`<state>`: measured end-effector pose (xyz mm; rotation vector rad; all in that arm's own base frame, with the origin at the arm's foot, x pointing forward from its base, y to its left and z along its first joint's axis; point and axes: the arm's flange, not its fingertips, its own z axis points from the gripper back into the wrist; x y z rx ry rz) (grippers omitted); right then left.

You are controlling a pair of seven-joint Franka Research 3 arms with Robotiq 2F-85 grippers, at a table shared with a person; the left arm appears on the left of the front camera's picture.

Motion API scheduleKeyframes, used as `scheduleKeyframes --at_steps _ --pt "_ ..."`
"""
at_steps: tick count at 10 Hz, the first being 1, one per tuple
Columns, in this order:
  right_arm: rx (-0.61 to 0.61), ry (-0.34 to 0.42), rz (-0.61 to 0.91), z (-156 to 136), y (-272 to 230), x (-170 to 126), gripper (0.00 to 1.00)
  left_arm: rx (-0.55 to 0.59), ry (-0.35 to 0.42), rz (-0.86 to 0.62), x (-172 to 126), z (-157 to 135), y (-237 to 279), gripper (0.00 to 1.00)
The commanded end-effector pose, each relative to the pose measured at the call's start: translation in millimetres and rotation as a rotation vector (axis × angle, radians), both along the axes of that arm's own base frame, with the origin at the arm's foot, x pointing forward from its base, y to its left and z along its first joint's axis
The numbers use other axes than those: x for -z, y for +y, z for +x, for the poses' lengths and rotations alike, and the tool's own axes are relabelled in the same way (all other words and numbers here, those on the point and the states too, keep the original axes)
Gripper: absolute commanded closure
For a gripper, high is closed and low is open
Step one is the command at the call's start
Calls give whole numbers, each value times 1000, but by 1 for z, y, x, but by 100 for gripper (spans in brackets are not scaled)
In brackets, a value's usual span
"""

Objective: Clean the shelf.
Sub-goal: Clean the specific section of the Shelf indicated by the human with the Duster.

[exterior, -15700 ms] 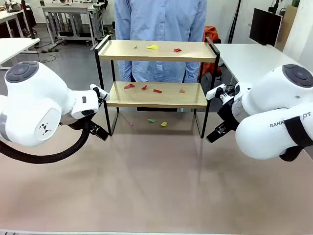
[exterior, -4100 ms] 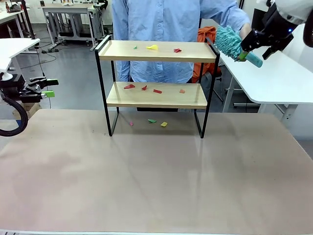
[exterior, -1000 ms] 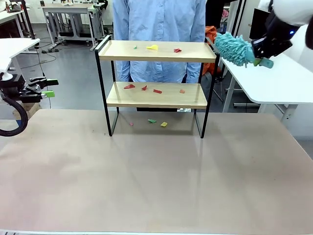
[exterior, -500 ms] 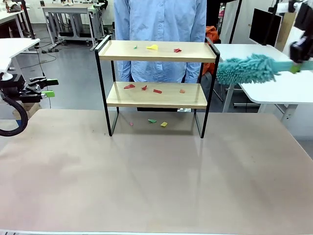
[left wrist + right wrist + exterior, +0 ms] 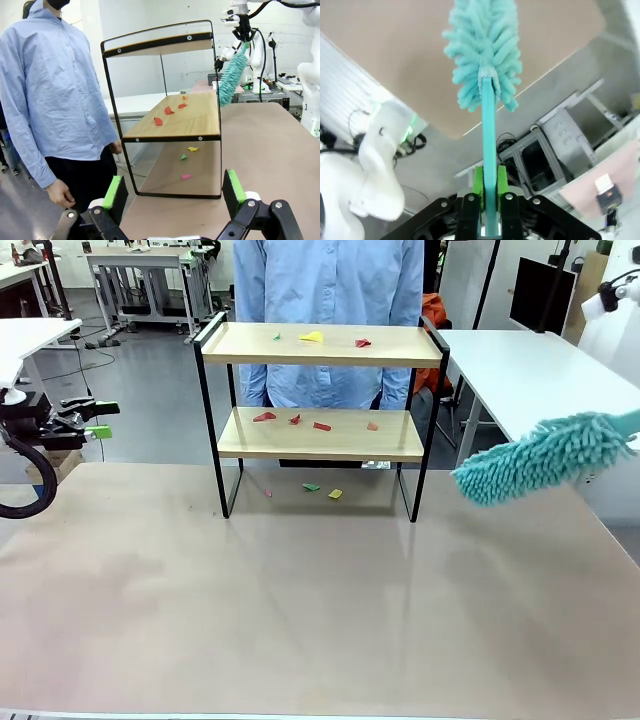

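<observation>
Beige counter in open lab, person in blue shirt standing behind far edge. Shelf upright at middle of far edge, long axis along that edge, open front toward robot. Judged stiff but light, liable to slide or tip under a hard sweep; best steadied at black side rail. Teal duster over right edge, soft head pointing toward shelf, well apart. Right pincer clamped on duster handle. Left pincer wide, empty, off left edge. Coloured scraps on both boards and on counter beneath.
</observation>
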<state>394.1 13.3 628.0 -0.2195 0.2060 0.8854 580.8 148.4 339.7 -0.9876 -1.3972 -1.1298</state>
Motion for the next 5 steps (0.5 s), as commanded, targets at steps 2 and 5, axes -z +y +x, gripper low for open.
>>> scheduleKeyframes --at_steps 2,5 --pt "-290 90 52 -35 26 13 87 4 -5 6 -2 0 0 0" --pt "-445 176 113 -43 75 59 87 4 -5 6 -2 0 0 0"
